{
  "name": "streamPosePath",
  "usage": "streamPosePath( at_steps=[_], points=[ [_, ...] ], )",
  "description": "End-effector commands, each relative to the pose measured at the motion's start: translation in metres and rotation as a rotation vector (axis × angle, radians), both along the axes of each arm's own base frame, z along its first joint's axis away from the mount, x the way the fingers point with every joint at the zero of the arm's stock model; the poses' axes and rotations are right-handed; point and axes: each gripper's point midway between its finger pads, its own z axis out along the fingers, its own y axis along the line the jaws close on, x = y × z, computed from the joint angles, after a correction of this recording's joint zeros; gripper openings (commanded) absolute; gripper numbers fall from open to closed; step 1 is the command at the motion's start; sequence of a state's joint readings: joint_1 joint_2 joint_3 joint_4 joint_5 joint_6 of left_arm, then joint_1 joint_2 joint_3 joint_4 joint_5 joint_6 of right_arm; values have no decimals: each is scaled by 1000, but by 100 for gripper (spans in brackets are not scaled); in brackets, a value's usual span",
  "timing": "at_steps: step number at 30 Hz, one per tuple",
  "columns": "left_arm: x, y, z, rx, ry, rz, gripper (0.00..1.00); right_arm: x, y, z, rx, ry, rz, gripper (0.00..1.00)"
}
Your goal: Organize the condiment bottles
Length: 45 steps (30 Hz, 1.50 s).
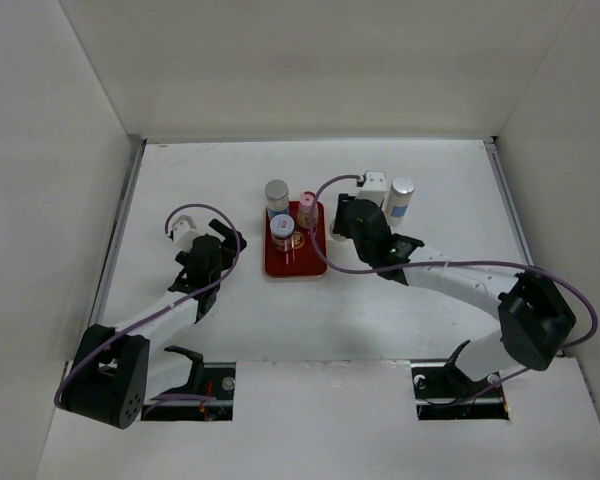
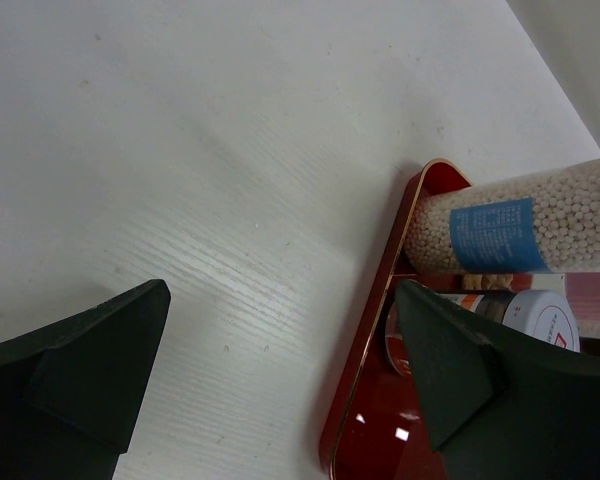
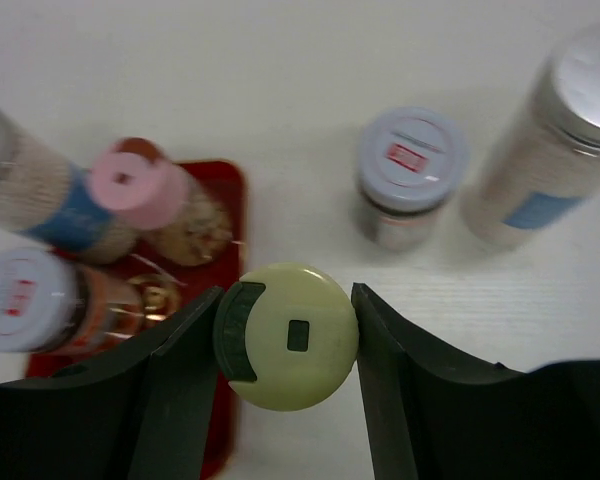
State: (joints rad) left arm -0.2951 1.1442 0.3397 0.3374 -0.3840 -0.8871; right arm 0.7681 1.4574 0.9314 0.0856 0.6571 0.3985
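Note:
My right gripper [image 3: 287, 293] is shut on a yellow-lidded bottle [image 3: 288, 340], just right of the red tray [image 3: 225, 190]. In the top view this gripper [image 1: 343, 222] partly hides that bottle. On the tray [image 1: 280, 266] stand a tall silver-capped bottle [image 1: 276, 193], a pink-lidded bottle [image 1: 308, 202] and a whitish-lidded bottle [image 1: 282, 228]. On the table to the right stand another whitish-lidded bottle [image 3: 410, 162] and a second tall silver-capped bottle [image 3: 555, 135]. My left gripper [image 2: 280, 330] is open and empty, left of the tray [image 2: 375, 340].
White walls enclose the table on the left, back and right. The left arm [image 1: 170, 300] lies over the left part of the table. The right arm [image 1: 460, 285] reaches across from the near right. Bare table lies in front of the tray.

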Motion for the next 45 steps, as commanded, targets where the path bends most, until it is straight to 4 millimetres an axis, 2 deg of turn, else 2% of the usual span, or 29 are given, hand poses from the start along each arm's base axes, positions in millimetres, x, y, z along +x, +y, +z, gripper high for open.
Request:
streamPosePath(
  at_steps=[1, 5, 8, 14, 16, 19, 21, 24, 26, 29, 30, 33, 36, 41, 45],
  points=[
    [7, -1, 14, -24, -59, 7, 100, 17, 53, 41, 116, -98, 104, 48],
    [7, 1, 12, -25, -51, 9, 100, 19, 98, 35, 106, -81, 187, 49],
    [6, 2, 15, -26, -66, 14, 100, 27, 114, 18, 73, -57, 206, 49],
    [7, 1, 14, -29, -61, 9, 100, 37, 125, -18, 25, -5, 200, 50],
    [7, 2, 12, -27, -55, 11, 100, 38, 125, -22, 23, 1, 191, 57],
    [7, 2, 12, -31, -52, 7, 100, 38, 124, -17, 21, -6, 192, 71],
    [7, 2, 13, -28, -58, 11, 100, 36, 117, -8, 25, -22, 179, 79],
    [7, 3, 10, -27, -44, 10, 100, 27, 106, 13, 50, -50, 178, 84],
    [7, 2, 13, -32, -56, 7, 100, 27, 87, 24, 59, -67, 150, 85],
    [7, 3, 12, -26, -55, 15, 100, 37, 48, 29, 72, -80, 66, 85],
    [8, 2, 11, -29, -48, 9, 100, 44, 30, 26, 75, -74, 20, 85],
    [7, -1, 12, -33, -52, -1, 100, 62, -8, 14, 60, -57, -79, 85],
    [8, 0, 11, -27, -51, 8, 100, 77, -38, -2, 32, -19, -157, 87],
    [7, 0, 14, -31, -61, 7, 100, 95, -61, -18, 16, 23, -217, 91],
    [7, 1, 11, -32, -46, 2, 100, 105, -58, -31, 27, 60, -195, 92]
  ],
)
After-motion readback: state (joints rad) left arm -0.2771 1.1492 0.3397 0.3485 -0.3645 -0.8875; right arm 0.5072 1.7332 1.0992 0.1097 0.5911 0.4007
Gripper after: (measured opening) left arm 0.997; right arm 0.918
